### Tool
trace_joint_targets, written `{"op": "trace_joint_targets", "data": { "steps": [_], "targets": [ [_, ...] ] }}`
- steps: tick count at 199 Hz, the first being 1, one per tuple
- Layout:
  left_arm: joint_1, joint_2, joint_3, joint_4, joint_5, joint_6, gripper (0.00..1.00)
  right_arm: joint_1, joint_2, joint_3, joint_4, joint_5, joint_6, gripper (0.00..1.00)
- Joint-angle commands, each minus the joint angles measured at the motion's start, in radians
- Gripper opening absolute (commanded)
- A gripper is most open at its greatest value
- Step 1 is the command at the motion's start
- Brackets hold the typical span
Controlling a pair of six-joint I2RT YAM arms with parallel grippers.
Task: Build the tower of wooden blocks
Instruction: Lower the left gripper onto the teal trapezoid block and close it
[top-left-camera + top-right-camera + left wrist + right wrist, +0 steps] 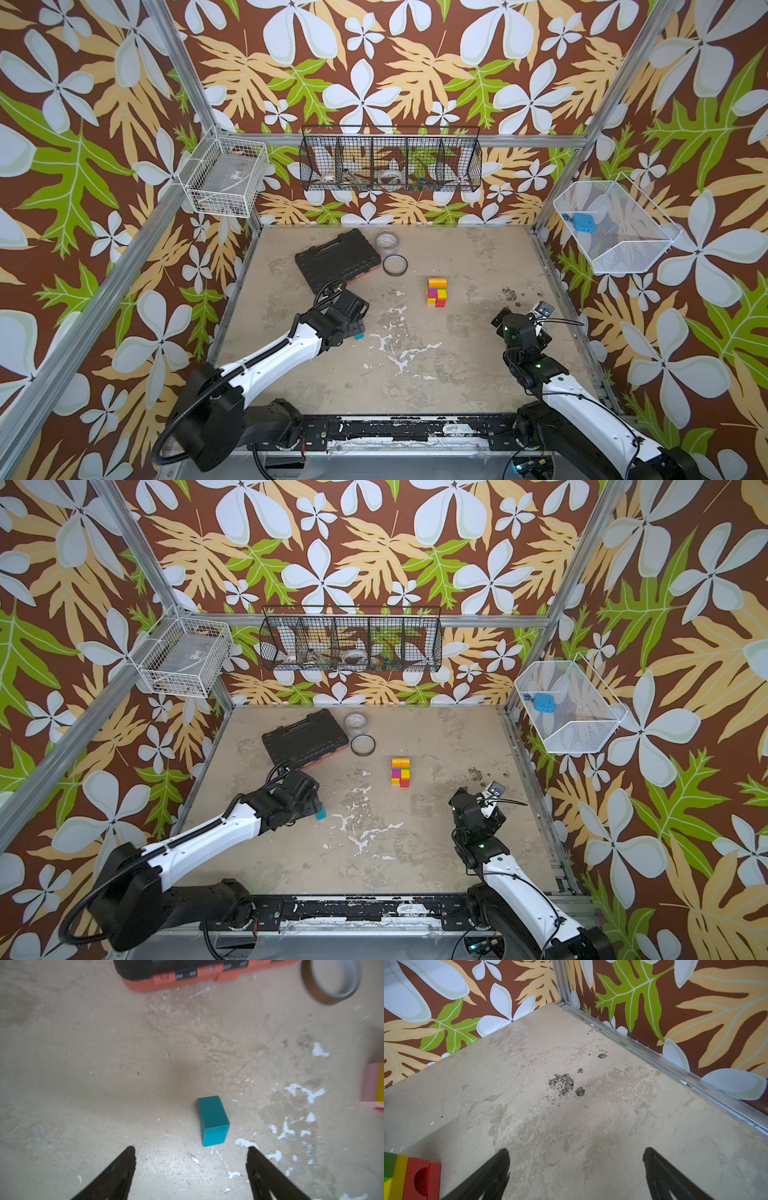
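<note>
Top view: print on tape roll (387, 248) unreadably small.

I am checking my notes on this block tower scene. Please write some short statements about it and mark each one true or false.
1. The teal block lies on the table, apart from the tower. True.
2. The left gripper is shut on the teal block. False: its jaws are open and the block lies free on the table.
3. The right gripper is open, with only bare table below it. True.
4. The tower stands on the black tool case. False: it stands on the table, apart from the case.
</note>
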Motion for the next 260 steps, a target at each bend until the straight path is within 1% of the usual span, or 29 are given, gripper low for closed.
{"op": "trace_joint_targets", "data": {
  "steps": [1,22,65,97,129,161,195,231,244,260],
  "targets": [
    [-0.034,0.083,0.019,-0.021,0.004,-0.017,0.8,-0.001,0.01,0.008,0.022,0.015,0.01,1.0],
    [-0.063,0.147,0.045,-0.022,-0.03,-0.037,0.79,-0.001,0.006,0.004,0.024,0.02,0.017,1.0],
    [-0.065,0.237,0.079,-0.043,-0.06,-0.066,0.78,-0.001,0.006,0.002,0.028,0.02,0.02,1.0],
    [-0.067,0.29,0.102,-0.03,-0.045,-0.062,0.76,0.0,0.039,0.017,0.027,0.014,0.02,1.0],
    [-0.068,0.345,0.134,-0.012,-0.009,-0.054,0.7,0.0,0.076,0.036,0.02,0.013,0.023,1.0],
    [-0.068,0.389,0.162,-0.022,-0.033,-0.074,0.67,-0.001,0.096,0.047,0.014,0.017,0.025,1.0],
    [-0.067,0.439,0.207,-0.048,-0.073,-0.104,0.6,-0.001,0.104,0.051,0.015,0.014,0.026,1.0],
    [-0.069,0.471,0.232,-0.054,-0.077,-0.132,0.51,-0.001,0.111,0.054,0.015,0.01,0.023,1.0],
    [-0.068,0.479,0.238,-0.055,-0.082,-0.134,0.46,0.0,0.113,0.055,0.017,0.013,0.024,1.0],
    [-0.068,0.485,0.238,-0.042,-0.06,-0.123,0.39,-0.001,0.12,0.058,0.015,0.01,0.022,1.0]
  ]
}}
